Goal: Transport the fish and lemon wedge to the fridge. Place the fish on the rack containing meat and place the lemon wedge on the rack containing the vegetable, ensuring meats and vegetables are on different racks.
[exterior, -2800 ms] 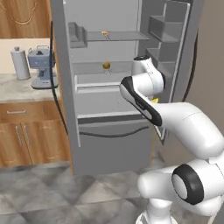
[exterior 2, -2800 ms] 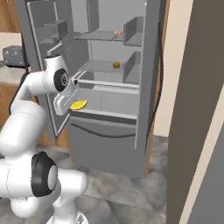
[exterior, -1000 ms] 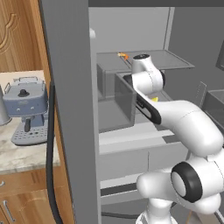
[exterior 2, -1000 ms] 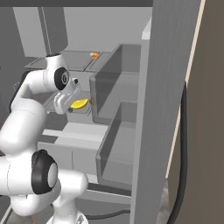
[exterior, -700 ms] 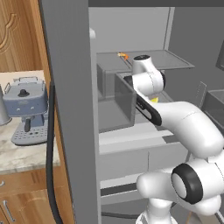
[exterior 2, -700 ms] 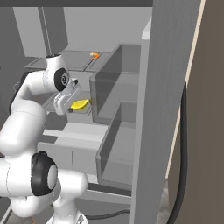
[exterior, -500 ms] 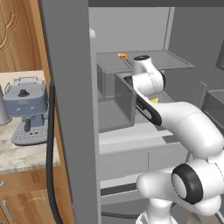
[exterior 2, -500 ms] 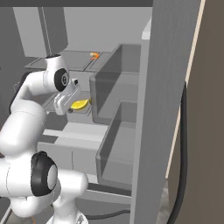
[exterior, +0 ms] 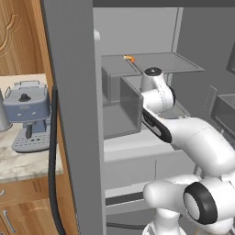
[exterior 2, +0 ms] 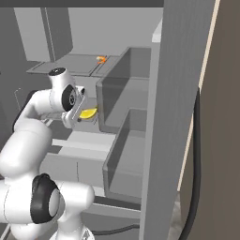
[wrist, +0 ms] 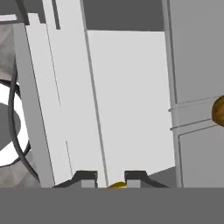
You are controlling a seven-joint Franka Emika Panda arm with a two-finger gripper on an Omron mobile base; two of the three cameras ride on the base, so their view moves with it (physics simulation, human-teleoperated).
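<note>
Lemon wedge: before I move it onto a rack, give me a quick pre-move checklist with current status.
1. Claw shut on the lemon wedge: ok, yellow crescent sits between the fingertips.
2. Fridge open, shelves reachable: ok.
3. Vegetable located: ok, a round yellow-brown ball at the hand view's right edge.
4. Meat on a different rack: ok, the orange lump lies on the upper shelf.
5. Free path to the vegetable's rack: cannot tell.
6. Fish placed: cannot tell.

Blue-grey coffee machine (exterior: pixel 26 112) on counter (exterior: pixel 23 163); wood cabinets (exterior: pixel 16 36)
</note>
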